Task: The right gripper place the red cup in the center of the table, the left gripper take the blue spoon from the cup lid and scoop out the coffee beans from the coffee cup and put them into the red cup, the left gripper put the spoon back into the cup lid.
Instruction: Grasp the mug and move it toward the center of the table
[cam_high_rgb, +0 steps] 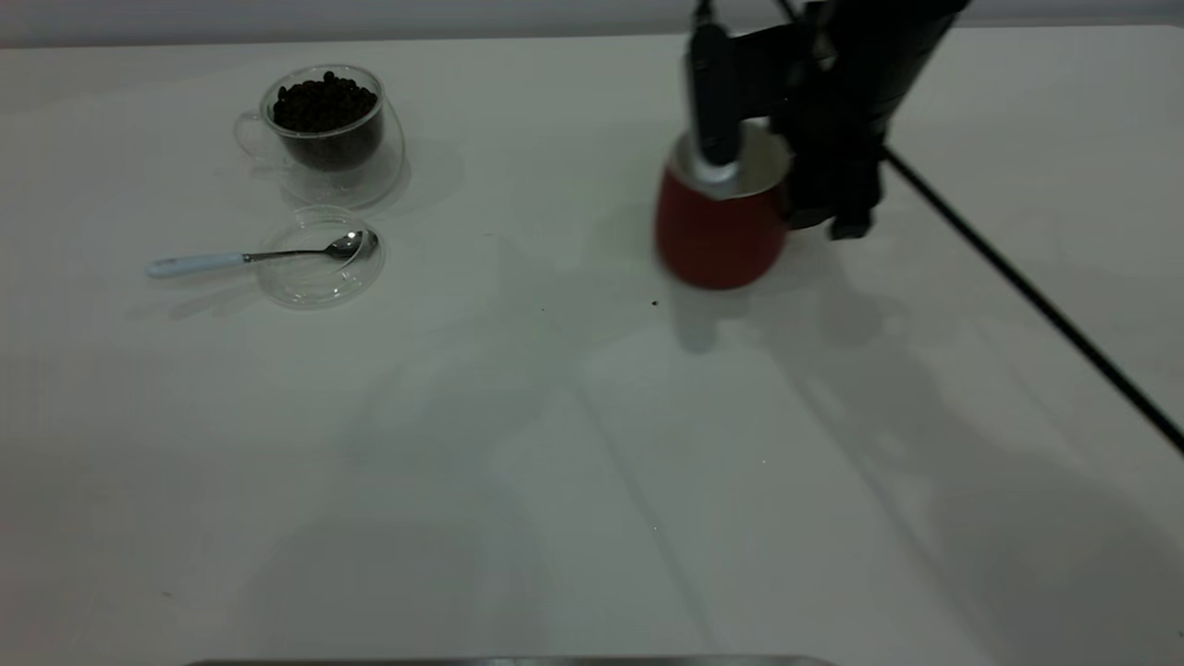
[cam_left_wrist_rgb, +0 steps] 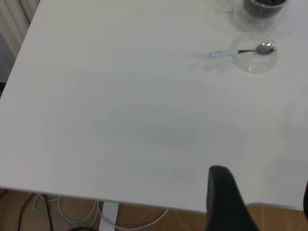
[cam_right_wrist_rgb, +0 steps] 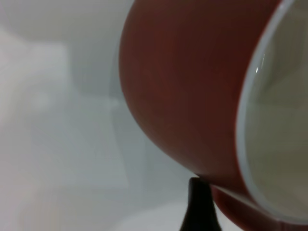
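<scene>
My right gripper point(cam_high_rgb: 814, 185) was clamped on the red cup point(cam_high_rgb: 717, 236), fingers at its handle side, at the far right of the table point(cam_high_rgb: 592, 444). The cup was upright. My left gripper point(cam_left_wrist_rgb: 226, 202) hovered over the table's near edge; its fingers were partly open. The blue spoon point(cam_high_rgb: 259, 257) lay with its bowl in the cup lid point(cam_high_rgb: 319, 259), just beside the coffee cup point(cam_high_rgb: 324, 134) holding the coffee beans point(cam_high_rgb: 324, 102).

Exterior: high, facing arms. Left wrist: far, shares spoon point(cam_left_wrist_rgb: 243, 51). Right wrist: close-up.
</scene>
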Controlling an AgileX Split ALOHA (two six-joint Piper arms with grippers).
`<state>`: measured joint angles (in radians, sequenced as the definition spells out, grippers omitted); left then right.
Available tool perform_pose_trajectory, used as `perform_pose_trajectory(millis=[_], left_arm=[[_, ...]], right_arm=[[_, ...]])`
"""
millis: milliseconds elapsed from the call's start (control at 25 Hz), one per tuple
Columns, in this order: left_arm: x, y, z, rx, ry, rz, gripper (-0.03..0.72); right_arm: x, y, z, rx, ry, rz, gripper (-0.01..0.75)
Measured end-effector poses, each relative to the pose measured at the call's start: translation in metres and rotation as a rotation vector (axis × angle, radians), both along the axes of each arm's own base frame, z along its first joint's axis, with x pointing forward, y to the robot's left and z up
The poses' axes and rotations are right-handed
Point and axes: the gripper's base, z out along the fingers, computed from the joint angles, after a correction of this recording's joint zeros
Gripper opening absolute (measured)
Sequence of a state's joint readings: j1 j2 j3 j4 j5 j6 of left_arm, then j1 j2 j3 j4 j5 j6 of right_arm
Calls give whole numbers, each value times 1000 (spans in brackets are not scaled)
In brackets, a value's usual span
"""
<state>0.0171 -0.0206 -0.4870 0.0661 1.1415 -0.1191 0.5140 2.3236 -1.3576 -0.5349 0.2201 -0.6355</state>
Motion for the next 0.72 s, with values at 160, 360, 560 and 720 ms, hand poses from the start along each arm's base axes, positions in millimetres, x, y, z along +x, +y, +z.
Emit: perform_pose_trajectory(millis=[160, 360, 560, 720], left_arm=[[0, 0, 0, 0, 0, 0, 449], [0, 0, 0, 0, 0, 0, 449], [0, 0, 0, 0, 0, 0, 449], [0, 0, 0, 0, 0, 0, 449]], right_arm=[[-16, 29, 0, 61, 12, -9, 591], [-24, 44, 1, 151, 28, -92, 591], [-24, 43, 4, 197, 49, -194, 591], [-23, 43, 26, 200, 30, -216, 547]])
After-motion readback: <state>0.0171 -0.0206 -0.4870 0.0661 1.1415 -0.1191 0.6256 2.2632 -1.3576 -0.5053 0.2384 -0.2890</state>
